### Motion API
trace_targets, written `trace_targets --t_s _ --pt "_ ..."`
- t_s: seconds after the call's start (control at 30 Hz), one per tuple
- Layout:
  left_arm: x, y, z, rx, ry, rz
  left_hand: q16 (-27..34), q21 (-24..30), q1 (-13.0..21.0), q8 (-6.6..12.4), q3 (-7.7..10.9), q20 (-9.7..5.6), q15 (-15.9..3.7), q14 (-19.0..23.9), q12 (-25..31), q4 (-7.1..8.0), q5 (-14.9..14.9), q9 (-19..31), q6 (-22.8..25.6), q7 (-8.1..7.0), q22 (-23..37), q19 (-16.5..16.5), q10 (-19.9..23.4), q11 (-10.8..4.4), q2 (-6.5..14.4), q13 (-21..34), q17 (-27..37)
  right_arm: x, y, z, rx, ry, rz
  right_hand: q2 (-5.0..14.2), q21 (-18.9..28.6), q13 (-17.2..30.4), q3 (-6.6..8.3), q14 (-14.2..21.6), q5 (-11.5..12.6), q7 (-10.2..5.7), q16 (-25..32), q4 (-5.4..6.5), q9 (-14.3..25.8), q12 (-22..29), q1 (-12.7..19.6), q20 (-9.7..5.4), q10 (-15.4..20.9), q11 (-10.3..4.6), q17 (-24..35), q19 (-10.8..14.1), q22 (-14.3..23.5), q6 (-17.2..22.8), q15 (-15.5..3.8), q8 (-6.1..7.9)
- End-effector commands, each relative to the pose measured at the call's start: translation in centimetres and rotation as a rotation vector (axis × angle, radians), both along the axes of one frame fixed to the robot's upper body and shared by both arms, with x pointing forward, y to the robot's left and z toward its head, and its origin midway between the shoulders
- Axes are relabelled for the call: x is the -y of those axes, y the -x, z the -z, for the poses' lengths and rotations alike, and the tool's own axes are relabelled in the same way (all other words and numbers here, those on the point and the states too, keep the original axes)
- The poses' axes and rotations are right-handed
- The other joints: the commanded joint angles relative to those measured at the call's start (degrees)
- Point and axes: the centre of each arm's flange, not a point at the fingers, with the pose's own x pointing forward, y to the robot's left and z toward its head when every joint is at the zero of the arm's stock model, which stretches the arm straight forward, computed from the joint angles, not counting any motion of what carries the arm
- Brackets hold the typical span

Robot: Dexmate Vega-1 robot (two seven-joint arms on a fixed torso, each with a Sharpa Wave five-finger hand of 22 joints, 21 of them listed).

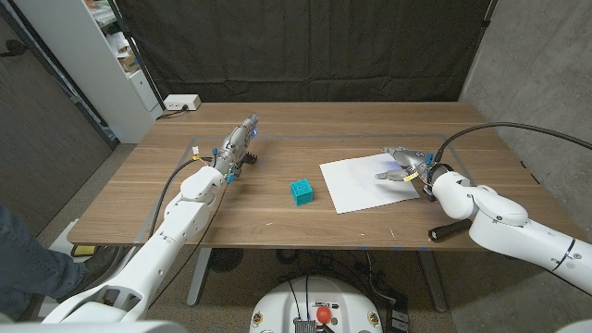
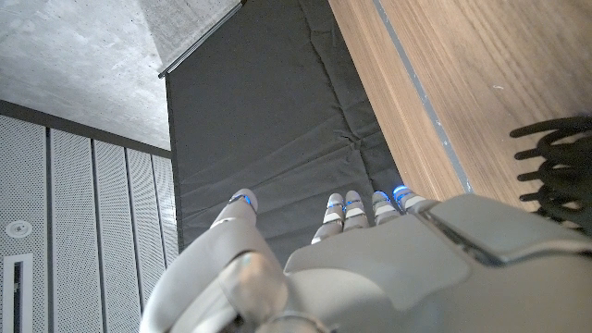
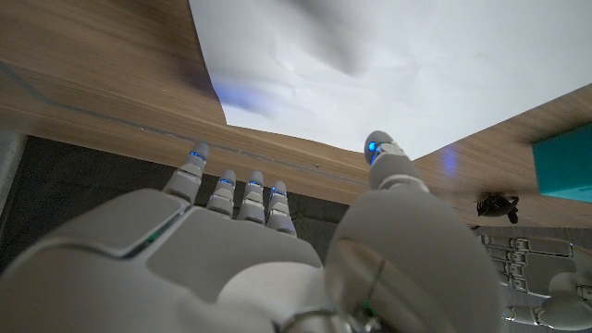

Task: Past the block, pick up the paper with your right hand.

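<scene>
Over the paper (image 1: 376,182), on the table (image 1: 277,217) to the right of the teal block (image 1: 301,191), my right hand (image 1: 404,166) hovers with fingers spread, holding nothing. From the head I see the whole white sheet; my right wrist view shows its near edge, blue fingertip lights and the block's corner (image 3: 566,162). My left hand (image 1: 238,143) waits apart, fingers extended, empty. No writing is readable anywhere.
</scene>
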Motion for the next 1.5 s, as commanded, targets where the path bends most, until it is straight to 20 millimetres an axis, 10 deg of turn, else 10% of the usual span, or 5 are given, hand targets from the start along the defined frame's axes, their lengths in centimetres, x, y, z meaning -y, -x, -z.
trace_targets --t_s 0.03,1.5 --pt "0.0 0.0 0.0 0.0 0.001 -0.002 0.3 0.36 -0.04 0.25 0.3 0.24 -0.01 -0.21 0.56 -0.35 -0.09 0.15 0.4 0.05 0.21 -4.67 -0.26 -0.19 0.73 -0.07 0.06 0.2 -0.1 0.5 -0.018 0.007 0.01 -0.03 0.22 0.19 -0.28 -2.71 0.47 -0.27 -0.36 0.09 0.06 0.27 -0.19 0.14 1.07 -0.3 -0.08 -2.71 0.04 0.95 0.45 0.44" --pt "0.5 0.3 0.4 -0.009 -0.003 0.004 0.31 0.42 -0.29 0.2 0.2 0.9 0.06 -0.29 0.59 -0.7 -0.12 0.15 0.5 0.03 0.24 -5.06 -0.24 -0.29 1.01 -0.06 0.08 0.6 -1.1 2.1 -0.135 0.042 0.09 -0.02 1.24 -0.08 -0.53 -2.66 0.77 0.91 0.92 -0.12 -0.08 -0.47 -0.18 0.1 -0.47 0.32 -0.34 -3.58 0.16 1.96 0.89 0.19"
